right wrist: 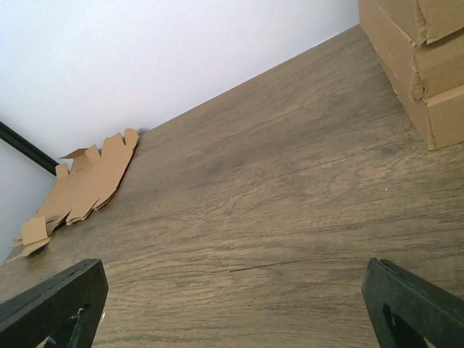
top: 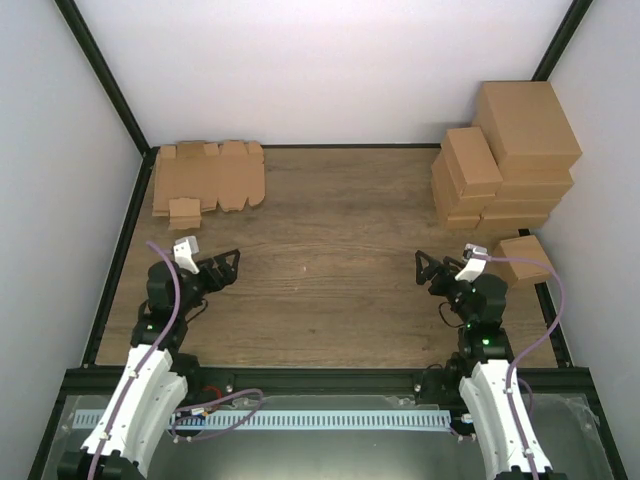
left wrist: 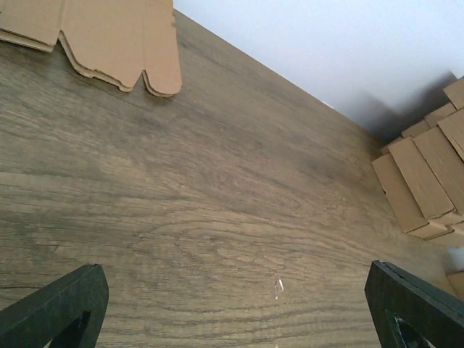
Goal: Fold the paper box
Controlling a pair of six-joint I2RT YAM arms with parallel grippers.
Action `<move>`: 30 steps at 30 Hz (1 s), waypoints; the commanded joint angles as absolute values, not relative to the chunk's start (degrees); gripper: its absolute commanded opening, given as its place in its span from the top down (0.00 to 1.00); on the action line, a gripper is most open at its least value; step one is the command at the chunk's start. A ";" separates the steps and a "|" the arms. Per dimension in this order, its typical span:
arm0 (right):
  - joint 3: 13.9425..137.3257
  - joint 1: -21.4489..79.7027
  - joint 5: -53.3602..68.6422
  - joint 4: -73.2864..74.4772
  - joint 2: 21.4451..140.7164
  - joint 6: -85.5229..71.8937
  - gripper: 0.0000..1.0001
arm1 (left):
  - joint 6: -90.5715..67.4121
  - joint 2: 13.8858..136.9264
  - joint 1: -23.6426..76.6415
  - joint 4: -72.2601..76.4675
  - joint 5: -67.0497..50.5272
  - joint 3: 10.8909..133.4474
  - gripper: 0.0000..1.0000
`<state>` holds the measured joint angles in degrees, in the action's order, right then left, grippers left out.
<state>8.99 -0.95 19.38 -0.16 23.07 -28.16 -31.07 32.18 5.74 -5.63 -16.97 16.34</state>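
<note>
No single paper box lies apart on the table; I cannot pick one out from the pile of flat brown blanks [top: 208, 177] at the far left, which also shows in the left wrist view [left wrist: 109, 36] and the right wrist view [right wrist: 87, 185]. My left gripper [top: 228, 268] hovers low over the near left of the wooden table, open, with only bare wood between its fingers [left wrist: 235, 290]. My right gripper [top: 427, 270] mirrors it at the near right, open and holding nothing [right wrist: 235, 286].
Folded brown cartons [top: 505, 165] are stacked at the back right, also seen in the wrist views [left wrist: 424, 174] [right wrist: 428, 58]. One small carton [top: 525, 260] sits close beside the right arm. Black frame rails and white walls border the table [top: 330, 240].
</note>
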 commanded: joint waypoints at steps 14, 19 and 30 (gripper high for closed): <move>8.70 -0.98 20.57 -2.04 24.00 -28.93 0.00 | -32.96 33.28 8.48 -7.89 -2.60 20.95 0.00; 8.61 -0.97 21.25 -2.18 24.19 -28.95 0.00 | -39.43 45.02 2.96 -4.23 -7.05 25.48 0.00; 7.96 -0.97 21.85 -1.72 21.40 -29.17 0.00 | -44.09 78.07 -11.18 -4.63 -13.85 48.00 0.00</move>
<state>8.27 -0.95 21.08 -0.95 22.65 -28.42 -42.02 71.99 -7.38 -5.21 -11.99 43.33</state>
